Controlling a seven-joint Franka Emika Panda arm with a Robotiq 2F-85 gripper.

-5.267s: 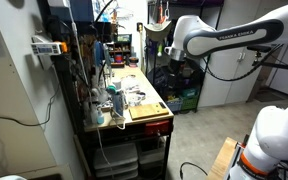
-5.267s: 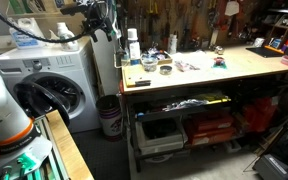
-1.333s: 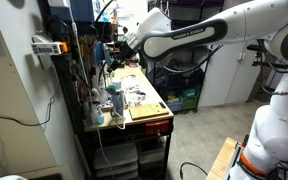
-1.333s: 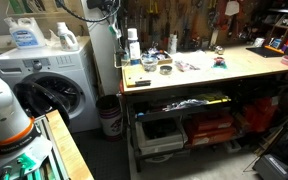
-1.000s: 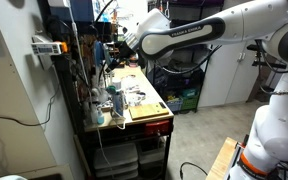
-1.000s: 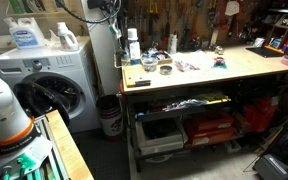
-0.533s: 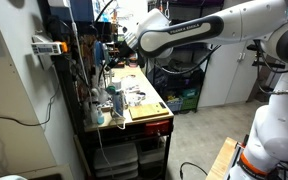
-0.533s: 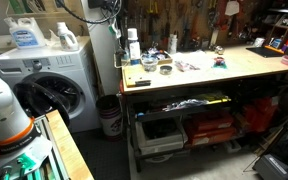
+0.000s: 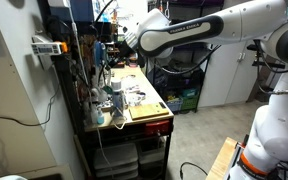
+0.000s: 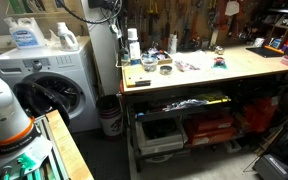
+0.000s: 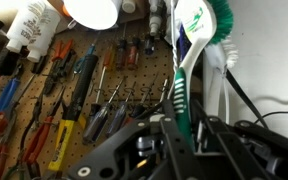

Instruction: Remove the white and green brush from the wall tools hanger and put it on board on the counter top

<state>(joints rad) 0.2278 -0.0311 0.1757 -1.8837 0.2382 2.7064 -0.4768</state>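
Observation:
The white and green brush (image 11: 184, 70) hangs upright against the wall tools hanger (image 11: 84, 80), green bristles at the bottom. In the wrist view my gripper (image 11: 187, 122) is shut on the brush's ribbed green handle, with a dark finger on each side of it. In an exterior view the gripper (image 9: 125, 42) is up at the hanger (image 9: 84, 55), above the near end of the counter top (image 9: 134, 95). The tan board (image 9: 147, 110) lies at the near end of that counter. The brush is too small to make out in both exterior views.
Screwdrivers (image 11: 79, 95) and pliers (image 11: 4, 100) hang close on the left of the brush, with a white cable (image 11: 224, 95) just to its right. Bottles, a bowl and papers (image 10: 164, 68) clutter the counter top. A washing machine (image 10: 54, 85) stands beside the bench.
The jaws have closed onto the brush handle over the last second. The arm has stayed almost still at the hanger.

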